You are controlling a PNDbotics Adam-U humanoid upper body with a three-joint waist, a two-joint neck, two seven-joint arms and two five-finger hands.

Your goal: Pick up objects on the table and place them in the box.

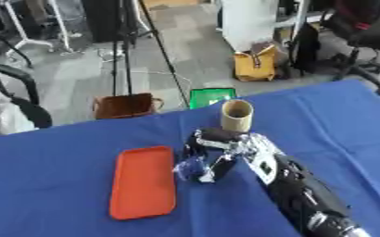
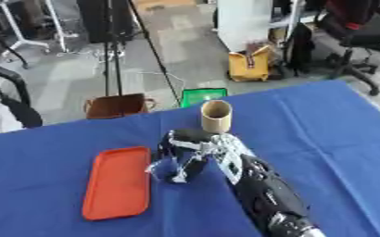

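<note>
- An orange tray [image 1: 143, 182], flat and shallow, lies on the blue tablecloth [image 1: 55, 157] at the left; no writing can be read on it.
- Just right of the tray, the right hand [image 1: 225, 150] reaches in from the lower right, fingers curled down around a small clear, bluish object [image 1: 192, 167] at the cloth.
- Behind the hand stands a tan cardboard cup [image 1: 236, 115], upright, open at the top, unlabelled.
- The left hand does not show.
</note>
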